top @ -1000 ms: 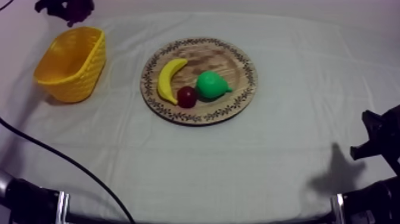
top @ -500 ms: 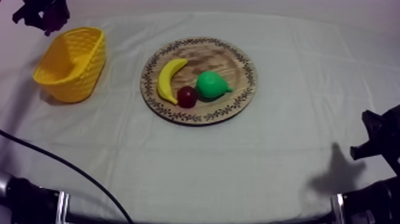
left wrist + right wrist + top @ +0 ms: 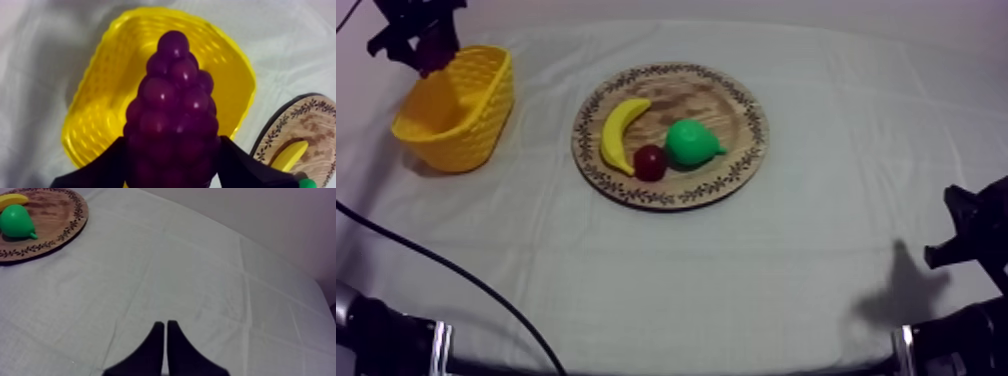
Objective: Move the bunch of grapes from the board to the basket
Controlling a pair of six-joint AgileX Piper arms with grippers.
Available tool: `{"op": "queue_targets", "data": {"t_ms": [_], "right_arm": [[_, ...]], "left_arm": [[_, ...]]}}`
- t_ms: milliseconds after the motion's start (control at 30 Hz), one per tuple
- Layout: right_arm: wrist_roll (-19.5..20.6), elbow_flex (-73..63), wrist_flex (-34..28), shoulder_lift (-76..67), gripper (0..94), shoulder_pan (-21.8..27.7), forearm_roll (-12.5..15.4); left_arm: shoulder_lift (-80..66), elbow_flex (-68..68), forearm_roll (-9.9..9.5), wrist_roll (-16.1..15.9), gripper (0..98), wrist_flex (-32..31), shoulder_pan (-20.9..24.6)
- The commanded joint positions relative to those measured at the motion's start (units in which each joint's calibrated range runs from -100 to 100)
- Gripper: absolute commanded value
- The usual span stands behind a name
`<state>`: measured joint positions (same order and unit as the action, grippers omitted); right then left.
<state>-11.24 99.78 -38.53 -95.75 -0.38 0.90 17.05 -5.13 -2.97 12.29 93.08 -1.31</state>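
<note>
Left gripper [image 3: 420,32] is clamped on the bunch of grapes [image 3: 172,115], one black finger on each side of the bunch's wide end. The grapes are off the wooden board [image 3: 738,100] and held in the air over the yellow basket [image 3: 476,120]. In the left wrist view the bunch's long axis runs straight out from the gripper, narrow tip pointing toward the basket's far rim, with the open hollow right behind and below it. In the top view the gripper sits at the basket's far left corner, so the hollow lies just toward the board side of it. My read: task nearly done, what's left is lowering or releasing into the basket. The drop line looks fine from the wrist view but tight to the rim from above, so the bunch could catch the rim and tip out.

Right gripper [image 3: 165,338] has its fingers pressed together on nothing and is parked over bare cloth [image 3: 150,263], well apart from the basket, so the left arm is the one for this. Banana [image 3: 619,128], pear [image 3: 691,142] and small red fruit [image 3: 650,161] lie on the board, red fruit touching the pear
</note>
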Motion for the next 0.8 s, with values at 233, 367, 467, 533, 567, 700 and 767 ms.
{"op": "queue_targets", "data": {"t_ms": [233, 367, 467, 533, 567, 700, 767], "right_arm": [[-0.02, 0.00, -0.02, 0.00, 0.3, 0.00, 0.01], [-0.02, 0.00, -0.02, 0.00, 0.3, 0.00, 0.01], [-0.02, 0.00, -0.02, 0.00, 0.3, 0.00, 0.01], [-0.02, 0.00, -0.02, 0.00, 0.3, 0.00, 0.01], [-0.02, 0.00, -0.02, 0.00, 0.3, 0.00, 0.01], [-0.02, 0.00, -0.02, 0.00, 0.3, 0.00, 0.01], [-0.02, 0.00, -0.02, 0.00, 0.3, 0.00, 0.01]], "left_arm": [[6.40, 1.76, 0.32, 0.07, 42.6, -2.82, -0.42], [8.77, 2.38, 0.73, -0.20, 43.7, -4.71, -0.11], [10.66, 1.87, 1.04, -0.18, 46.4, -5.31, 0.41], [11.89, 1.12, 1.24, -0.26, 50.0, -5.47, 0.73], [12.45, 0.72, 1.33, -0.35, 52.4, -5.52, 0.85], [14.37, -0.63, 1.60, -1.16, 66.8, -5.88, 1.11], [15.00, -0.94, 1.69, -1.60, 74.2, -6.30, 1.16]]}}
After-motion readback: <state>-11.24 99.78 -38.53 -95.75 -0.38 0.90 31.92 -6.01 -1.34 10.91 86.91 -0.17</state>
